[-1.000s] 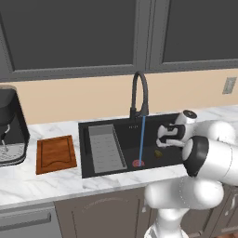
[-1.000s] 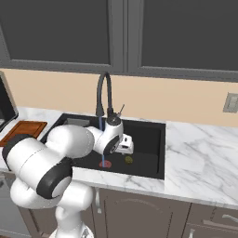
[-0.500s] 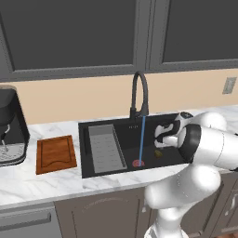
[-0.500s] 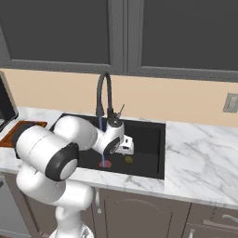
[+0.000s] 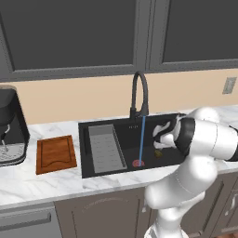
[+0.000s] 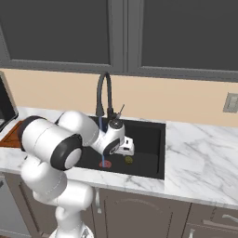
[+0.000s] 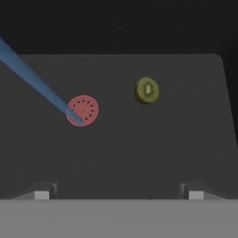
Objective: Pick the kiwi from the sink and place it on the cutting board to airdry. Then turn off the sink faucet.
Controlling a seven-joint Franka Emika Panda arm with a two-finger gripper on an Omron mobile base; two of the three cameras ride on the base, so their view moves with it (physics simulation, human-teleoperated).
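Note:
The kiwi [image 5: 158, 153] [image 6: 128, 160] lies on the floor of the black sink [image 5: 120, 129] [image 6: 151, 139], right of the red drain [image 5: 138, 163]. In the hand view the kiwi [image 7: 147, 90] sits up and right of centre on the sink floor [image 7: 139, 153]. My gripper [image 5: 161, 138] [image 6: 125, 148] [image 7: 118, 195] hovers open above the kiwi with nothing between its fingertips [image 7: 42, 194]. Water runs in a blue stream [image 5: 142, 139] from the black sink faucet [image 5: 139, 95] [image 6: 103, 95] onto the drain [image 7: 82, 110]. The reddish-brown cutting board [image 5: 56, 153] lies on the counter left of the sink.
A grey ribbed rack [image 5: 106, 148] fills the sink's left part. A black coffee machine [image 5: 9, 130] stands at the far left of the marble counter. Dark cabinets hang above. A wall outlet [image 5: 229, 85] is at the right.
My hand has edged a little left and lower over the basin while the elbow swung round. The kiwi has stayed put and the water keeps running.

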